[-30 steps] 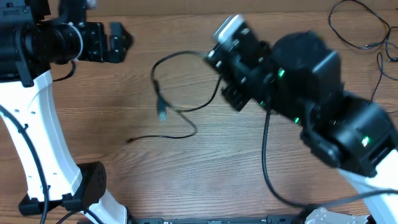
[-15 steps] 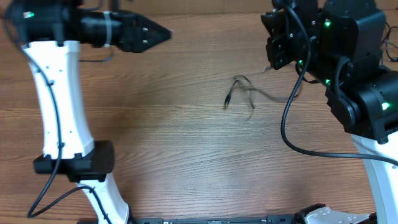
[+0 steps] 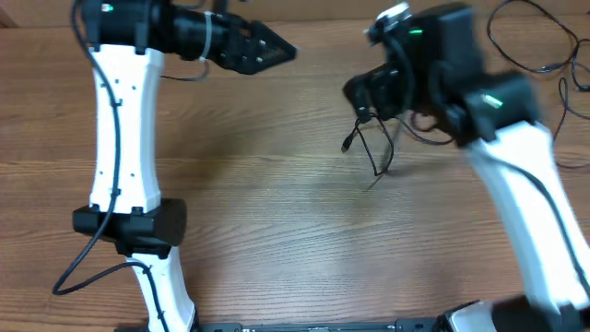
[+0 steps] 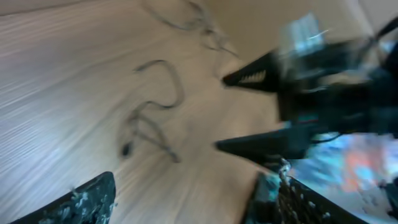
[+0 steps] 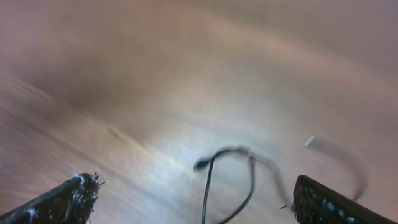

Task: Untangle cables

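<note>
Noted right gripper [image 4: 222, 113] with its two black pointed fingers spread wide and gripping nothing; confirmed in right wrist view, its fingers [image 5: 68, 202] at the lower corners with only table and cable showing between them; seen from overhead high above the thin black cable with a small plug at its end [image 3: 376, 152]; not touching its upper strands. Noted left gripper [image 3: 288, 52] toward the far edge, left of centre, pointing rightward; likewise wide open and empty, per left wrist view; well apart from the cable. Located that cable in loose bent loops on the brown wood-grain table [image 3: 277, 212], right of centre, plug end [image 3: 347, 145] to the left, beneath the right gripper. Logged further thin black cords [image 3: 527, 44] in open loops at the far right corner, apart from the first cable. Marked both wrist views as heavily blurred; finer detail not readable.
</note>
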You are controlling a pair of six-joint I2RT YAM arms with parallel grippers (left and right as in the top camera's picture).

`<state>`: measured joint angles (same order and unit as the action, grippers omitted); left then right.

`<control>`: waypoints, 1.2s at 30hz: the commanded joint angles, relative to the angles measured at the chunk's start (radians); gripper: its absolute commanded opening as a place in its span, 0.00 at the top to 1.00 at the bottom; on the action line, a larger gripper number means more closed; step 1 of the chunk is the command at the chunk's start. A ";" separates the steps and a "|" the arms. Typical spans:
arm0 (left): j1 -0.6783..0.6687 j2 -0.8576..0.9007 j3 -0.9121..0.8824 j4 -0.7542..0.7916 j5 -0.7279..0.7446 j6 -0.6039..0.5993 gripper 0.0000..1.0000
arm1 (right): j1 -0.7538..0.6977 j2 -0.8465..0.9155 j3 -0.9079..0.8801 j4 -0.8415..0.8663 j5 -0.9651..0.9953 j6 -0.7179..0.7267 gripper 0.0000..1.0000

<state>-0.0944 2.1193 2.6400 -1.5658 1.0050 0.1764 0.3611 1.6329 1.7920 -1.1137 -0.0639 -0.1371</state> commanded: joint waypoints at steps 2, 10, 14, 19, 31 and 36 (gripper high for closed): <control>-0.039 -0.035 0.015 -0.010 -0.204 -0.070 0.12 | -0.012 0.118 -0.055 0.044 0.135 0.150 0.00; -0.253 0.081 -0.007 0.087 -0.205 -0.186 0.10 | -0.183 0.065 0.186 0.020 0.179 0.268 0.00; -0.339 0.197 -0.007 0.106 -0.266 -0.225 0.10 | -0.357 0.033 0.306 -0.027 0.174 0.269 0.00; -0.385 0.340 -0.007 0.116 -0.282 -0.328 0.12 | -0.510 0.010 0.314 -0.043 0.031 0.268 0.00; -0.507 0.523 -0.007 0.221 -0.245 -0.538 0.13 | -0.605 0.011 0.307 -0.138 -0.102 0.211 0.00; -0.586 0.526 -0.007 0.303 -0.257 -0.566 0.47 | -0.605 0.011 0.307 -0.169 -0.102 0.211 0.00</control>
<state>-0.6327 2.6312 2.6308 -1.2930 0.7444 -0.3492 -0.2417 1.6470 2.0995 -1.2747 -0.1539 0.0925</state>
